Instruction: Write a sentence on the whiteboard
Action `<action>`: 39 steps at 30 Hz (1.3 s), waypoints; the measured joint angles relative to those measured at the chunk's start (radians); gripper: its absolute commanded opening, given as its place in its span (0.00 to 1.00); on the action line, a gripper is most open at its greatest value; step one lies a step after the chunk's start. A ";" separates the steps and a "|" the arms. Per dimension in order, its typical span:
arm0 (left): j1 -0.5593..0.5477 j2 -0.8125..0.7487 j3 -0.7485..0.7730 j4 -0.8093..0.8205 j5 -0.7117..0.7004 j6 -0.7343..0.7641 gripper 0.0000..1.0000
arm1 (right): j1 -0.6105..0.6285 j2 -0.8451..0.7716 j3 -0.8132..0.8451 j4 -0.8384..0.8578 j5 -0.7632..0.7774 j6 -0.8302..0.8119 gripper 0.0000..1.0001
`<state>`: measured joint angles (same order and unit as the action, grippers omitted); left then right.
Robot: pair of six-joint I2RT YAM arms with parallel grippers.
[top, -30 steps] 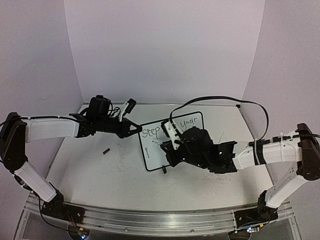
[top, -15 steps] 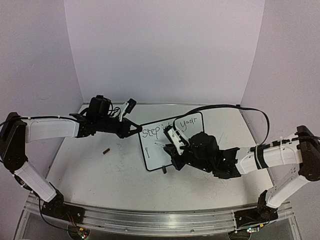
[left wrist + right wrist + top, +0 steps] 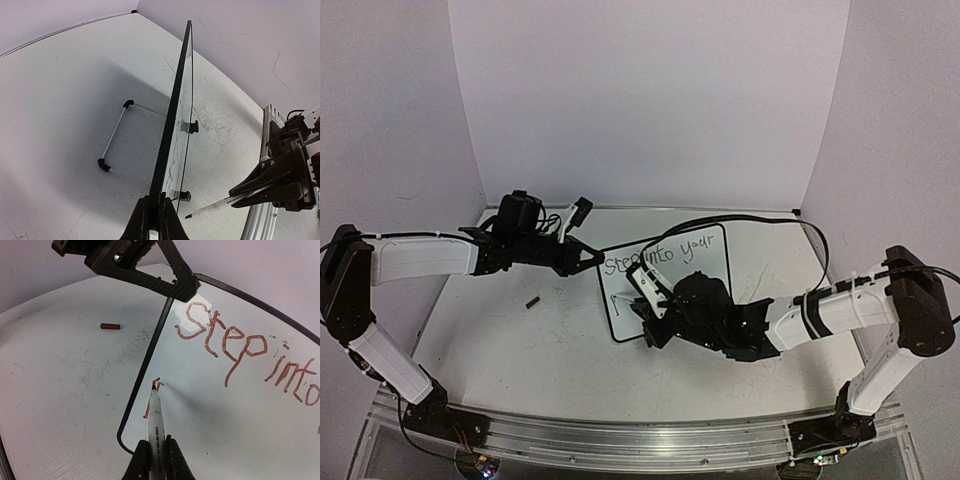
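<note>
The whiteboard [image 3: 708,272] stands tilted at mid-table; it is edge-on in the left wrist view [image 3: 176,95]. Its top line of the sentence [image 3: 665,254] reads "step into your"; it looks reddish in the right wrist view [image 3: 227,337]. My left gripper [image 3: 592,257] is shut on the board's left frame edge [image 3: 154,201]. My right gripper [image 3: 648,305] is shut on a white marker [image 3: 156,422]. The marker's tip hovers just off the board's lower left, at a short fresh stroke [image 3: 156,385] starting the second line. The marker also shows in the left wrist view [image 3: 222,203].
A small red cap [image 3: 533,301] lies on the table left of the board, also in the right wrist view [image 3: 110,326]. The board's wire stand [image 3: 114,136] and clip feet [image 3: 190,127] rest on the scuffed tabletop. A metal rail [image 3: 266,150] runs along the near edge.
My right gripper has shifted and turned a little with the marker at the board's lower left, uncovering "into". The left gripper and the board have not moved.
</note>
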<state>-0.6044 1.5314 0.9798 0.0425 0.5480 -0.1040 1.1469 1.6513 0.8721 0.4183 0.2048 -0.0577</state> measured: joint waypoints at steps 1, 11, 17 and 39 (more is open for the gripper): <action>0.000 0.000 0.000 0.000 0.000 0.000 0.00 | 0.000 0.004 0.003 0.000 0.002 0.001 0.00; 0.000 0.000 0.000 0.000 0.000 0.000 0.00 | 0.000 0.044 0.031 0.000 0.019 0.002 0.00; 0.000 0.000 0.000 0.000 0.000 0.000 0.00 | 0.000 0.068 0.044 0.003 0.019 0.002 0.00; 0.000 0.000 0.000 0.000 -0.002 0.000 0.00 | 0.012 0.082 0.055 0.008 0.097 0.033 0.00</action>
<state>-0.6041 1.5311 0.9798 0.0429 0.5461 -0.1036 1.1593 1.7336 0.9276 0.4267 0.3018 -0.0248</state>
